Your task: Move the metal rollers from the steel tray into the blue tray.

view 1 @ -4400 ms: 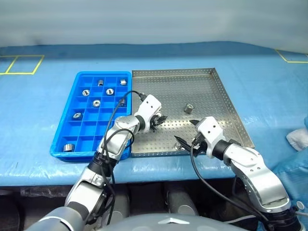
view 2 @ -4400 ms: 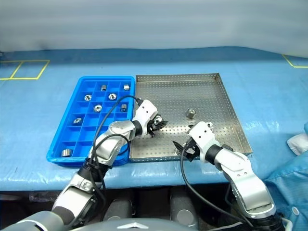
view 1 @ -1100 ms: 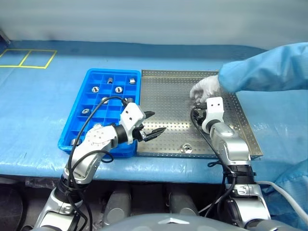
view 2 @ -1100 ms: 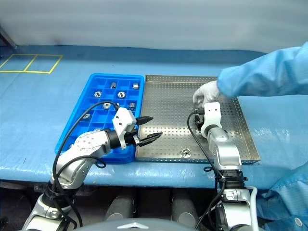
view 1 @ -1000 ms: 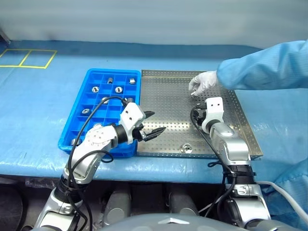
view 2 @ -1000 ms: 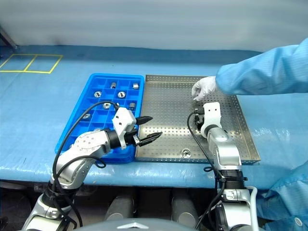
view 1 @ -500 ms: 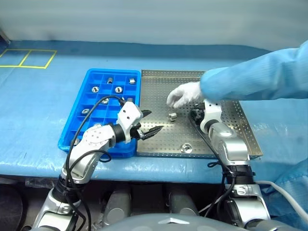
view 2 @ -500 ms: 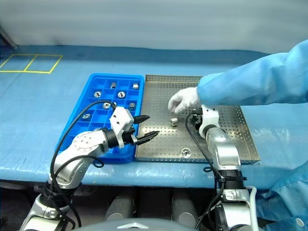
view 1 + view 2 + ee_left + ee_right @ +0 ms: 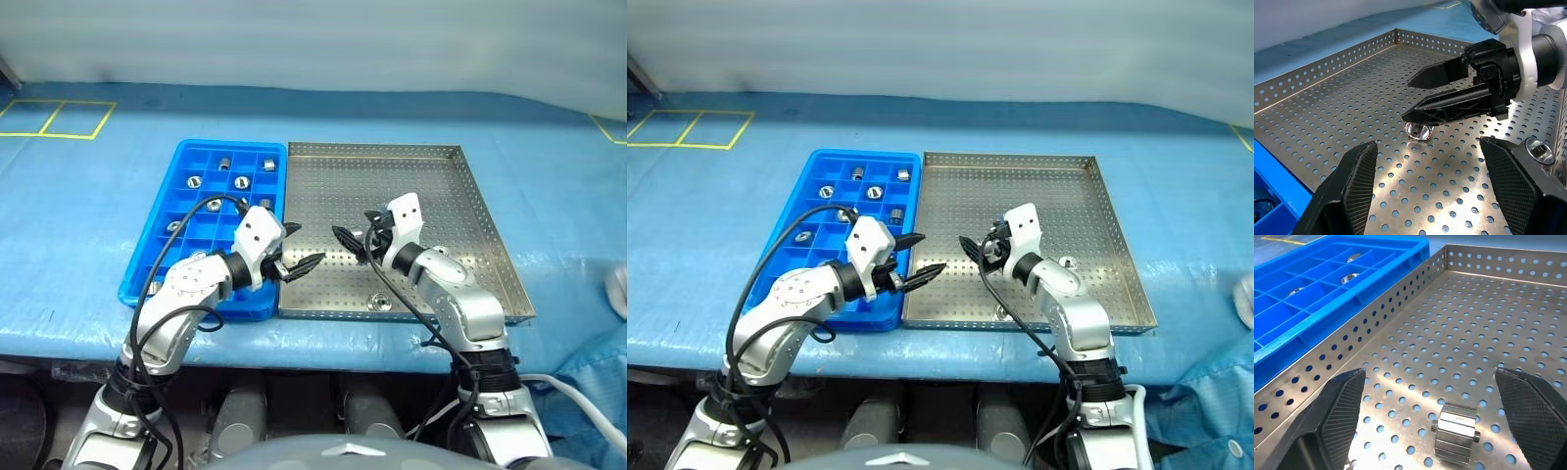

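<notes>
Bright blue compartmented plastic tray (image 9: 157, 257) at left, several small shiny metal rollers (image 9: 241, 182) sitting in far cells.

Left gripper (image 9: 297, 250) spread wide, empty, hovering at seam where blue tray meets large perforated steel tray (image 9: 443, 203).

Right gripper (image 9: 348, 240) splayed wide, empty, roller (image 9: 1455, 433) lying on its side on steel floor just ahead, between fingers, untouched.

Second roller (image 9: 379, 302) upright near front rim.

Risk: round body rolls off under one-sided pinch; grippers close together, could clash.

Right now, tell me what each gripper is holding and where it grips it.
Nothing is held. The left gripper is open and empty. The right gripper is open too, with a roller lying on the steel tray between its fingers, ungripped.
</notes>
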### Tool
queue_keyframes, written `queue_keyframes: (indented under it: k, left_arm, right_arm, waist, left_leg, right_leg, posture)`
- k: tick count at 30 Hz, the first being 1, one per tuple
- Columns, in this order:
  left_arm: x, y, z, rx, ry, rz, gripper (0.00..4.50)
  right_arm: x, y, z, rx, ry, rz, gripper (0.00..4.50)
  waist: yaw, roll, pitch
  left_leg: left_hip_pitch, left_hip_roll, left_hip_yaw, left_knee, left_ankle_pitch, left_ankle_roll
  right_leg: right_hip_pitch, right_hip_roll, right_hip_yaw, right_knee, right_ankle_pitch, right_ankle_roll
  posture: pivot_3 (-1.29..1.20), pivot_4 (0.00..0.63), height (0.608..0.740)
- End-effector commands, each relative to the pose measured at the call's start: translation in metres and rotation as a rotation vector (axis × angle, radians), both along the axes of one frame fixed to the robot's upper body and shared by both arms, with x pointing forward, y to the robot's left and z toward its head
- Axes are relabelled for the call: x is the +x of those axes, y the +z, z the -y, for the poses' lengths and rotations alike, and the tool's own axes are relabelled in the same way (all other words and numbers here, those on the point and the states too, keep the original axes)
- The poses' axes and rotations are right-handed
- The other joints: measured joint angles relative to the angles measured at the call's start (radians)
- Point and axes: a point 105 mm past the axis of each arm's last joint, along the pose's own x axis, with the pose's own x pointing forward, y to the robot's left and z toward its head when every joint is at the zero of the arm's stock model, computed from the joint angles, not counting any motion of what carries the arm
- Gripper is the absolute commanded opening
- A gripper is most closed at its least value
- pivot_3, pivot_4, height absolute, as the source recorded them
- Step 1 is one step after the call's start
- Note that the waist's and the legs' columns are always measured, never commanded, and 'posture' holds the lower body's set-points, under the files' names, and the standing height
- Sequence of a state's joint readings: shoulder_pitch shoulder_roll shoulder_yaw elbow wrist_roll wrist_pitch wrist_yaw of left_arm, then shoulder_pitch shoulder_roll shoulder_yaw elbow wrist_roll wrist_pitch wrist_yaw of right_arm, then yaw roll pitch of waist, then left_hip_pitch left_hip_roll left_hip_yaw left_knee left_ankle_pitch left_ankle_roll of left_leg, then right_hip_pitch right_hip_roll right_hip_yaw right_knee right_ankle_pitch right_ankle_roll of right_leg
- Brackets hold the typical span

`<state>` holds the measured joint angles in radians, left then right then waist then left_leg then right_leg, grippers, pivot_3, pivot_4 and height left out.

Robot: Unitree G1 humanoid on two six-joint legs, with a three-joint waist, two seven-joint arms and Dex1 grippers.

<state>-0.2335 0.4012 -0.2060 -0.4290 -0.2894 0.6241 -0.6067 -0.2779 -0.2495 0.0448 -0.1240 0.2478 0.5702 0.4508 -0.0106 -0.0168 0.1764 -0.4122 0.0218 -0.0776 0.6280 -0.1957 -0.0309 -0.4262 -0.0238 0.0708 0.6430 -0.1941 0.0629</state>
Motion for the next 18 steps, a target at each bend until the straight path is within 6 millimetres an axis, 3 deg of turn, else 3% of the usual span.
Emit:
queue_keyframes:
  k: [1, 8, 11, 16, 18]
  left_arm:
    - [-0.001, 0.005, 0.002, -0.006, -0.004, 0.019, 3.64]
    - [-0.001, 0.003, 0.001, 0.002, 0.002, 0.020, 3.64]
    - [0.000, 0.003, 0.000, 0.003, 0.007, 0.023, 3.64]
    - [0.000, 0.003, -0.001, 0.005, 0.012, 0.020, 3.64]
    - [0.001, 0.002, -0.002, 0.007, 0.014, 0.019, 3.64]
  right_arm:
    - [0.004, 0.001, 0.003, -0.054, -0.025, 0.031, 4.47]
    - [0.014, -0.012, 0.015, -0.013, -0.111, -0.027, 4.47]
    - [0.016, -0.013, 0.017, -0.016, -0.119, -0.030, 3.89]
    - [0.016, -0.008, 0.015, -0.012, -0.116, -0.014, 2.26]
    - [0.016, -0.008, 0.016, -0.015, -0.117, -0.011, 2.26]
  waist:
    - [0.000, 0.000, 0.000]
    - [0.000, 0.000, 0.000]
    - [0.001, 0.000, 0.000]
    - [0.000, 0.000, 0.000]
    - [0.001, 0.000, 0.000]
  left_leg:
    - [0.000, 0.000, 0.000, 0.000, 0.000, 0.000]
    - [0.000, 0.000, 0.000, 0.000, 0.000, 0.000]
    - [0.000, 0.000, 0.000, 0.000, 0.000, 0.000]
    - [0.000, 0.000, 0.000, 0.000, 0.000, 0.000]
    - [0.000, 0.000, 0.000, 0.000, 0.000, 0.000]
  right_leg:
    - [0.000, 0.000, 0.000, 0.000, 0.000, 0.000]
    - [0.000, 0.000, 0.000, 0.000, 0.000, 0.000]
    - [0.000, 0.000, 0.000, 0.000, 0.000, 0.000]
    - [0.000, 0.000, 0.000, 0.000, 0.000, 0.000]
    - [0.000, 0.000, 0.000, 0.000, 0.000, 0.000]
  posture:
    - [0.14, 0.150, 0.740]
    - [0.14, 0.150, 0.740]
    - [0.14, 0.150, 0.740]
    - [0.14, 0.150, 0.740]
    - [0.14, 0.150, 0.740]
